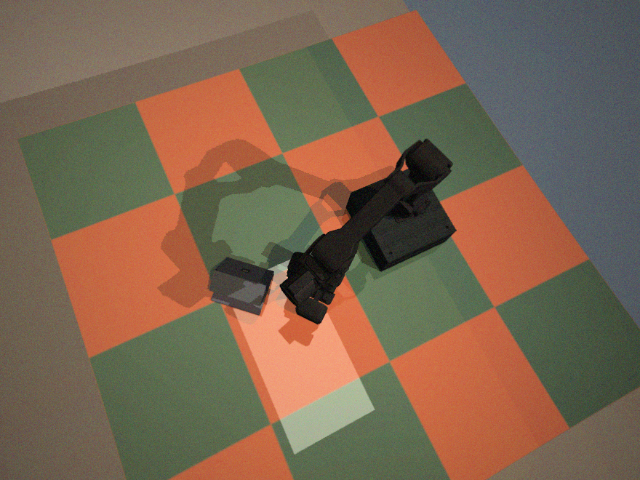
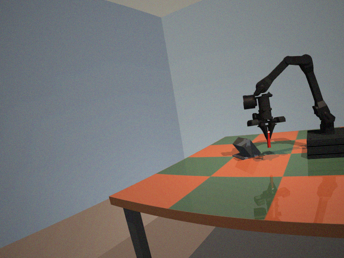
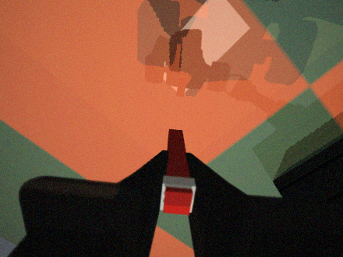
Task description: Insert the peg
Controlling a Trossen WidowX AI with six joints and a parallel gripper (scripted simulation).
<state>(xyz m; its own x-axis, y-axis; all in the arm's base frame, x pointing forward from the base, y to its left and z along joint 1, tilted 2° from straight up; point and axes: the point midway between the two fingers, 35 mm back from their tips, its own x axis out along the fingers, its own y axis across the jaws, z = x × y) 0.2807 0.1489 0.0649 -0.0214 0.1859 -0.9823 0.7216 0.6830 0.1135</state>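
Claw [image 2: 268,131] grips red peg [image 2: 268,141] — aloft beside panel [image 2: 245,148]

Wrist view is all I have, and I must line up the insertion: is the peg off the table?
Observer: Yes. In the exterior view the peg hangs from the claw, its bottom end above the table.
Operator: Where's the panel?
Observer: The panel sits on the table to the peg's left in that view, apart from it.
Operator: Is the peg tilted?
Observer: It hangs close to upright.
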